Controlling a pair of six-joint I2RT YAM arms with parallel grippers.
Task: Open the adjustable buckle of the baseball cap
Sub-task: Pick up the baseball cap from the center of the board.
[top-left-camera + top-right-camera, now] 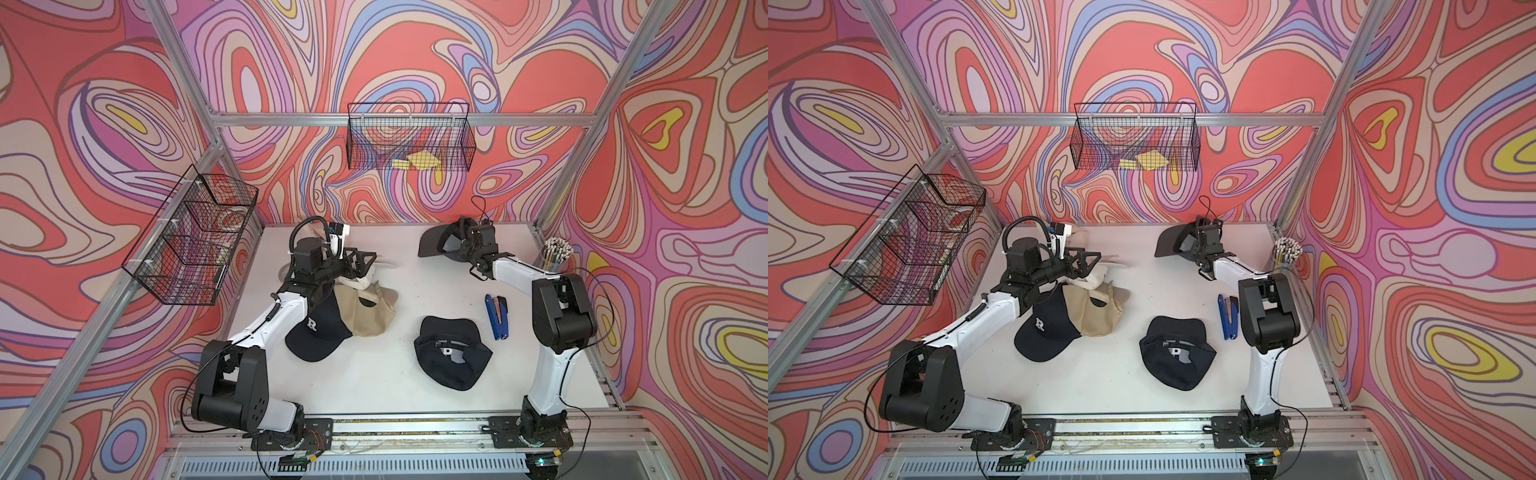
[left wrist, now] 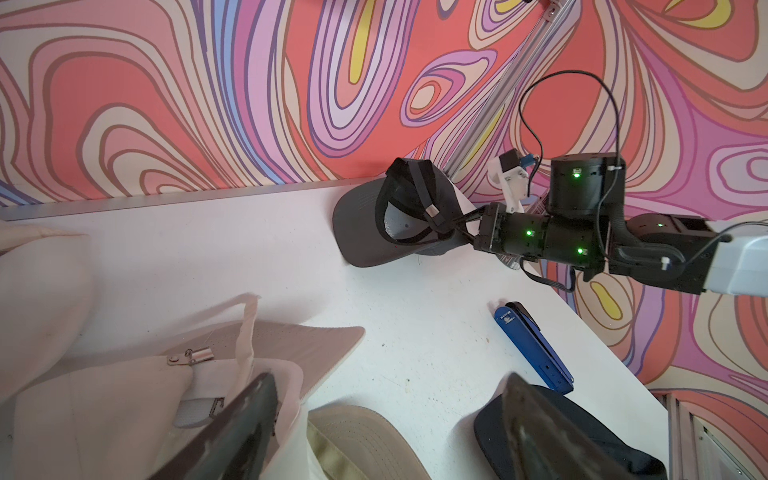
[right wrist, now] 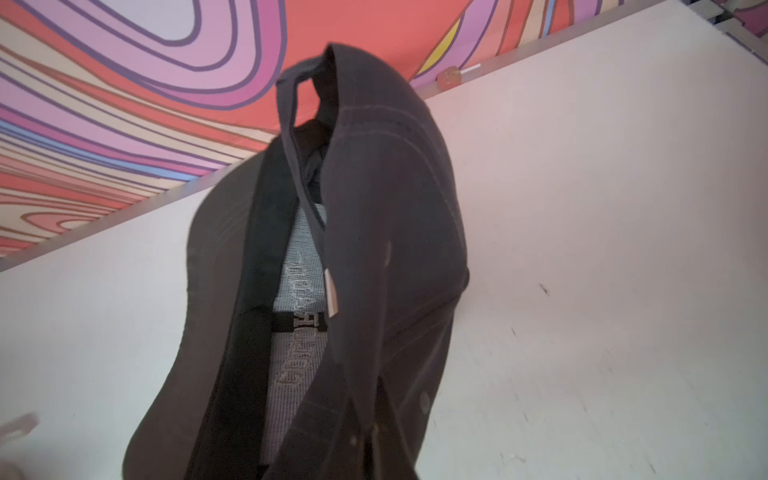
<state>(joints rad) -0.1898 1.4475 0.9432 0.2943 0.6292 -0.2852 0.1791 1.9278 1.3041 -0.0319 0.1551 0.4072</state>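
Observation:
A dark grey baseball cap [image 1: 434, 243] [image 1: 1167, 245] stands tilted at the table's back right, brim toward the left. My right gripper [image 2: 451, 228] [image 3: 376, 453] is shut on the fabric at the cap's rear edge [image 3: 374, 249]. The cap's back strap arches upward, with its metal buckle [image 2: 432, 212] [image 3: 331, 297] closed on it. My left gripper [image 1: 368, 262] [image 1: 1088, 262] [image 2: 390, 386] hovers open over a pile of pale caps at the back left, holding nothing.
A cream cap [image 2: 124, 395] with its own metal buckle [image 2: 195, 355], a beige cap [image 1: 365, 311] and a navy "R" cap [image 1: 318, 332] lie under the left arm. Another navy cap [image 1: 451, 353] lies mid-table beside a blue stapler [image 1: 496, 318]. A pencil cup [image 1: 557, 253] stands at the right edge.

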